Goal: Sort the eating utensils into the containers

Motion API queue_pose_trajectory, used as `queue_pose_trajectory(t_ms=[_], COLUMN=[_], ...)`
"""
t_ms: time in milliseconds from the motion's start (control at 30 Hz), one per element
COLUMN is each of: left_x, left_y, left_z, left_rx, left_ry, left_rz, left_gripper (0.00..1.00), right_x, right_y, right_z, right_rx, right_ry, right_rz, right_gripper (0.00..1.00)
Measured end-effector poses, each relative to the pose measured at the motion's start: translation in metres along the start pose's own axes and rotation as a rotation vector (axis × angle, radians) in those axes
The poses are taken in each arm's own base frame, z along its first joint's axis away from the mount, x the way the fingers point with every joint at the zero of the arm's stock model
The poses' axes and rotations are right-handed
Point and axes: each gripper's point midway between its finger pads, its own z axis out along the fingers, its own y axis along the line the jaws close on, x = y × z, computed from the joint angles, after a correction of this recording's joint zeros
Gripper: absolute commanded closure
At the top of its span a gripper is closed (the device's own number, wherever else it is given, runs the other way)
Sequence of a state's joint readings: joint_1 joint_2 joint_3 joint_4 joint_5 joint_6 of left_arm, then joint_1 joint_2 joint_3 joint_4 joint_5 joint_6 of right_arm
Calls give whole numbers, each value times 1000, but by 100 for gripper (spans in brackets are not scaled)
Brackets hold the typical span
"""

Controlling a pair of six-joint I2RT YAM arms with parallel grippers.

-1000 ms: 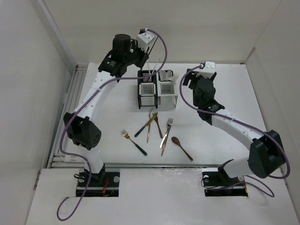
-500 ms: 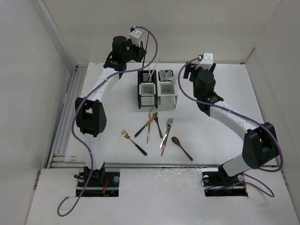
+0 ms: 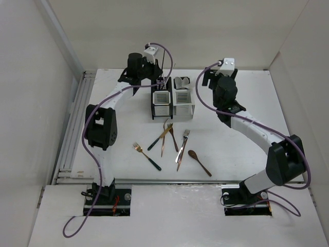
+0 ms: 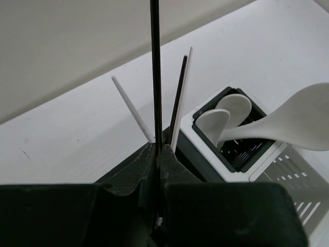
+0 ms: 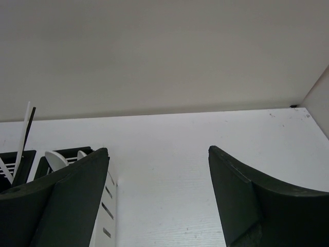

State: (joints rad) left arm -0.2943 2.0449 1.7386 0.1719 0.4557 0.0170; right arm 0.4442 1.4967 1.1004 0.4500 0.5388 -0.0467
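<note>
From overhead, the left arm stretches to the far side of the joined pair of caddies. Its left end effector (image 3: 156, 77) is right over the black caddy (image 3: 160, 104), which stands touching the white caddy (image 3: 183, 105) on its right. The right end effector (image 3: 205, 82) hangs near the white caddy's far right corner. Closer to the bases, loose cutlery lies on the tabletop (image 3: 241, 103). A dark-handled gold fork (image 3: 147, 156) lies to the left, then a crossed cluster of copper-gold pieces (image 3: 165, 135), a second fork (image 3: 182, 148) and a copper spoon (image 3: 199, 162) on the right. Through the left wrist camera, the dark fingers (image 4: 136, 167) are clenched on a thin black chopstick (image 4: 156, 77) held upright, its lower end hidden between them. Just behind it a spare dark chopstick (image 4: 178, 98) and two white chopsticks (image 4: 131, 109) lean out of the black caddy. White soup spoons (image 4: 232, 107) sit in the white caddy's dark-rimmed opening. Through the right wrist camera, the fingers (image 5: 77, 195) are spread wide with nothing between them, and the white caddy's slotted side shows at lower left.
</note>
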Motion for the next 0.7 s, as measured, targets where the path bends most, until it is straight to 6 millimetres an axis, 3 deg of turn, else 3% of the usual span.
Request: queue_pose_trajectory(t_ms=[100,133,167,300,533,700], left_x=[13,14,14,13,31,21], left_y=[1,1,1,0,1,5], left_z=[1,1,1,1,-6,-34], left_rx=[-1,-1,-1,4,-11,-74], left_ry=[22,24,21,20,114,181], left_rz=[-10,-9,-10,-7,-27,-26], left_gripper=[84,77,63,41,38,38], right_x=[-1,-3,-5,-14,-5,15], right_y=[-2,-3,-4,-6,0,21], right_z=[-1,-2,-2,-5,-11,-25], right_rx=[3,4,5,1,-38,-148], right_ry=[-2,-5,-9,-25,14,101], right_rz=[-1,-1,-1,-5,-65,-120], right_gripper=[17,17,17,12,0,0])
